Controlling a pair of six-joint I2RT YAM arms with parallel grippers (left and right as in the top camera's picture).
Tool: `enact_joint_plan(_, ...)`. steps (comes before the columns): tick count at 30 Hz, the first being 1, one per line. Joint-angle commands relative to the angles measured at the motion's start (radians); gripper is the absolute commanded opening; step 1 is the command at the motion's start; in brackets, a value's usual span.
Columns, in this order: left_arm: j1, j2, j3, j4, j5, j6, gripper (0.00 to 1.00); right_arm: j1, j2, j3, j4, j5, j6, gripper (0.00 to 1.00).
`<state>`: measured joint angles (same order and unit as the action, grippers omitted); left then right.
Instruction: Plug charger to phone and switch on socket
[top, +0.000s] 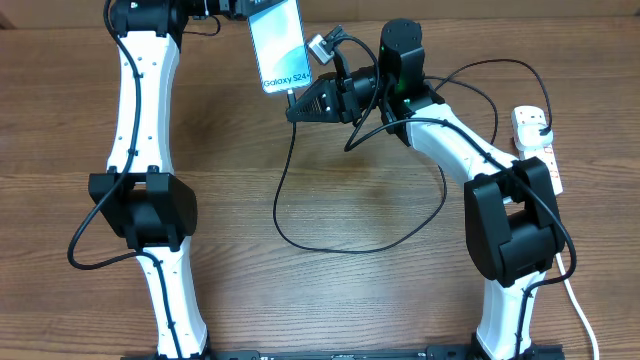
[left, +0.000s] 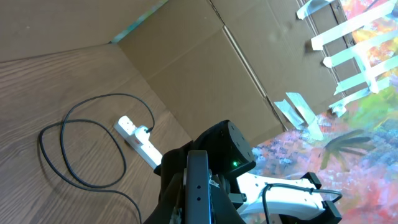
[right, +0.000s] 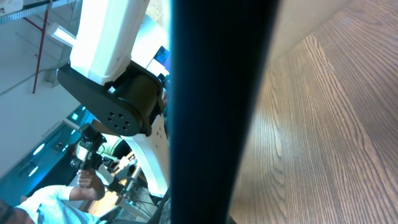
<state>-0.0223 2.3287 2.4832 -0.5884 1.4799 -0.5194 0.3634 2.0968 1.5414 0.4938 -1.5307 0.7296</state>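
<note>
The right gripper (top: 298, 103) pinches the charger (top: 300, 235) tip against the bottom edge of the phone (top: 278, 45), which the left gripper (top: 248, 6) clamps tight. Slack cable loops across the wood-grain table (top: 380, 300). The socket (top: 537, 145) lies far right, near cardboard walls (left: 205, 68).

the phone (top: 278, 45) is at the far middle, slightly tilted, its light blue screen with black galaxy lettering facing up. the charger (top: 278, 200), a thin black cable, reaches the phone's near short edge and trails in a loose loop toward the socket (top: 530, 125), a white strip far right.
</note>
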Motion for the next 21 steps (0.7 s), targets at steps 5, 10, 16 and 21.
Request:
enact_joint_plan(5, -0.065, 0.007, 0.003, -0.036, 0.101, 0.026, 0.04, -0.050, -0.039, 0.023, 0.020, 0.159, 0.002, 0.04)
enact_joint_plan(10, -0.070, 0.007, 0.003, -0.041, 0.101, 0.026, 0.04, -0.051, -0.040, 0.023, 0.021, 0.178, 0.003, 0.04)
enact_joint_plan(16, -0.072, 0.007, 0.003, -0.041, 0.101, 0.045, 0.04, -0.051, -0.040, 0.023, 0.034, 0.185, 0.046, 0.04)
enact_joint_plan(21, -0.074, 0.007, 0.003, -0.041, 0.100, 0.046, 0.04, -0.051, -0.040, 0.023, 0.117, 0.194, 0.134, 0.04)
